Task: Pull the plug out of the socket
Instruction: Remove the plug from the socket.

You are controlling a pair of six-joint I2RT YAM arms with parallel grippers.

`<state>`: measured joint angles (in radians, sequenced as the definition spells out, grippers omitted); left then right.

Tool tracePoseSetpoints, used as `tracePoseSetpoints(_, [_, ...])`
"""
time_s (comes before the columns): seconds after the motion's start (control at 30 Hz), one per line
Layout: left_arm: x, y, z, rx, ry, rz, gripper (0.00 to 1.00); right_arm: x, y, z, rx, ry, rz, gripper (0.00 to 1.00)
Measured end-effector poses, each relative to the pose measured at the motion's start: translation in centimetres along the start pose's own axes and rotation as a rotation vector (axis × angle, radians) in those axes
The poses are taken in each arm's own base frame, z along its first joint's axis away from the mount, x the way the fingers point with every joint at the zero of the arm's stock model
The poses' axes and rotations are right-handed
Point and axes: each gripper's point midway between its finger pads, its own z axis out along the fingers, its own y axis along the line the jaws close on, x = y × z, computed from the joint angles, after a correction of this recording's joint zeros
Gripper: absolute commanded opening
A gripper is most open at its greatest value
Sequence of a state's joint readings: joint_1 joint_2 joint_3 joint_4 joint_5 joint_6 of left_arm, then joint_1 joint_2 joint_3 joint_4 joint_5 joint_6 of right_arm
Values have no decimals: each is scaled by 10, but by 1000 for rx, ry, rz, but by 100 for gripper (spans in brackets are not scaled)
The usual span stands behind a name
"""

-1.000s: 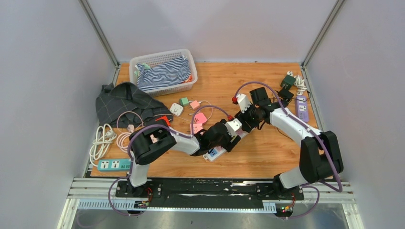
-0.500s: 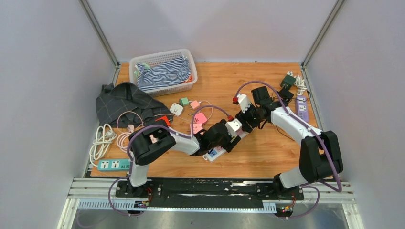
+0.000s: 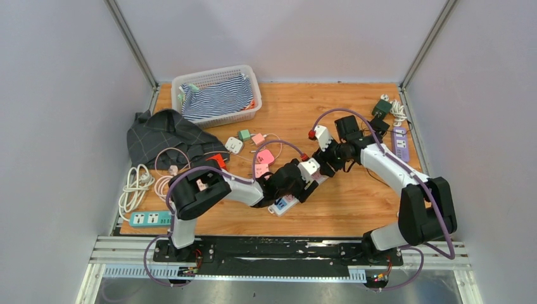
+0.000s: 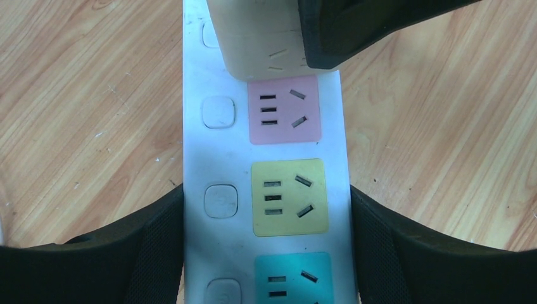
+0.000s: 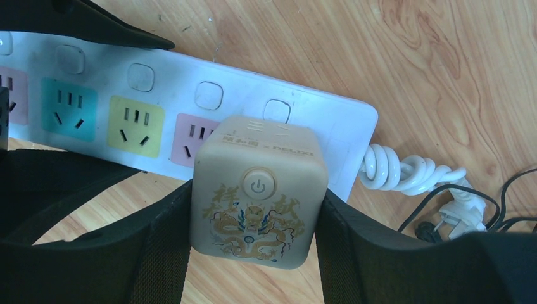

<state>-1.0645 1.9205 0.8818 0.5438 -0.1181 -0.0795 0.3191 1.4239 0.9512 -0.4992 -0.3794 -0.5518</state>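
Right tool point(image 5: 254, 244) clamped the cube plug point(image 5: 258, 190), which looked still seated in the power strip point(image 4: 218, 155) near its cord end. Left tool point(image 4: 266, 250) gripped that strip's sides. Actual pull wasn't done yet.

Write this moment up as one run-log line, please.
phase: grasped, pre-pull | left gripper: shut on power strip | right gripper: shut on beige cube plug | position: over end socket, nearest coiled cord
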Motion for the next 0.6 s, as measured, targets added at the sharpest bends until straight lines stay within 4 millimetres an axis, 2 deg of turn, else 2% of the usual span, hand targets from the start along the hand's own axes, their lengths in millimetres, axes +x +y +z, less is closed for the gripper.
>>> tracePoseSetpoints(0.3, [-2, 1, -1, 0, -7, 26, 0, 9, -11, -4, 48, 23, 90, 0])
tracePoseSetpoints(0.6, [4, 2, -3, -2, 9, 16, 0, 0, 2, 3, 27, 12, 34, 0])
